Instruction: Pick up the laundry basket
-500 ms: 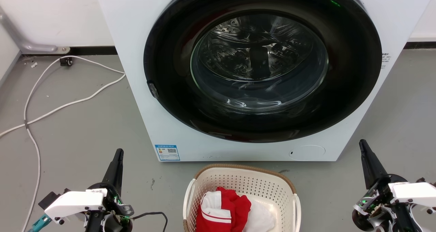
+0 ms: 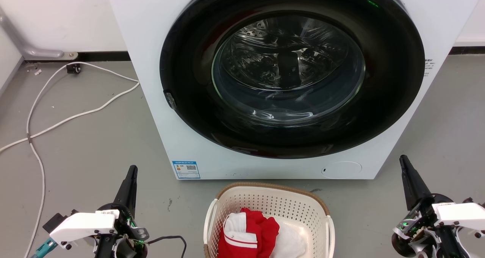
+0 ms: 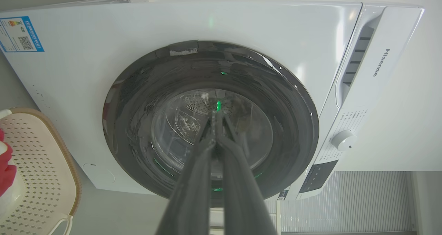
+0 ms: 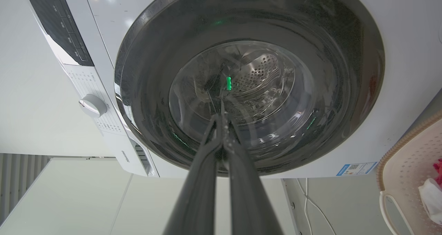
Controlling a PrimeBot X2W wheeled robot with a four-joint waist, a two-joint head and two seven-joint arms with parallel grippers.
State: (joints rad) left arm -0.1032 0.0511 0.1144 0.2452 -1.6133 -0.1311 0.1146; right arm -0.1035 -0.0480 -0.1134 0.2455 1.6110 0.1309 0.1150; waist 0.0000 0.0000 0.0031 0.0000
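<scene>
Just the approach step: left tool (image 2: 130,174) and right tool (image 2: 405,166) are hovering either side of the laundry basket (image 2: 271,185), both pinched together, empty. Next up, probably opening and reaching for its side handles (image 2: 209,217).

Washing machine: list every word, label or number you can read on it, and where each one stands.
"Hisense": on the upper front panel of the washing machine.
Blue sticker at a lower front corner: square code and print, too small to read.
Markings around the knob: too small to read.
</scene>
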